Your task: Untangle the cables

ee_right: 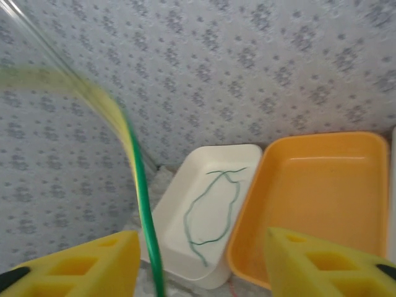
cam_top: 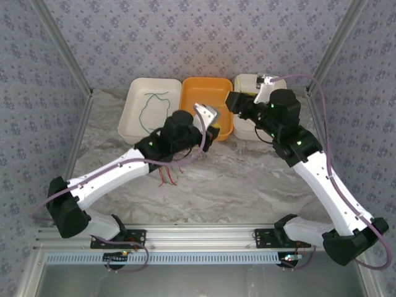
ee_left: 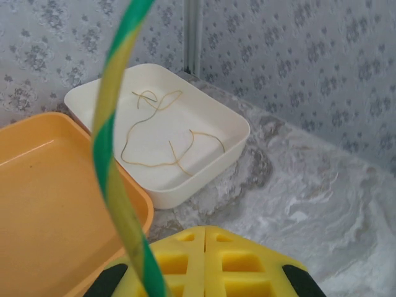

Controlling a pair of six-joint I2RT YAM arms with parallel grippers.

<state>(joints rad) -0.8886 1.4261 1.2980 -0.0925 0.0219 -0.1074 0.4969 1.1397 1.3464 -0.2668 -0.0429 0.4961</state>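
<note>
From above, red cables (cam_top: 167,176) lie on the surface (cam_top: 247,185) beside the left arm (cam_top: 117,170). Right wrist view: right claw (ee_right: 203,238) fingers apart, green cable (ee_right: 185,223) in far-left cream tray (ee_right: 167,216). Left wrist view: left claw (ee_left: 204,232) pads together, yellowish cable (ee_left: 151,165) in far-right cream tray (ee_left: 210,117).

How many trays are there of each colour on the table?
Cream rectangular plastic trays: 2
Orange rectangular plastic tray: 1
Total: 3
</note>
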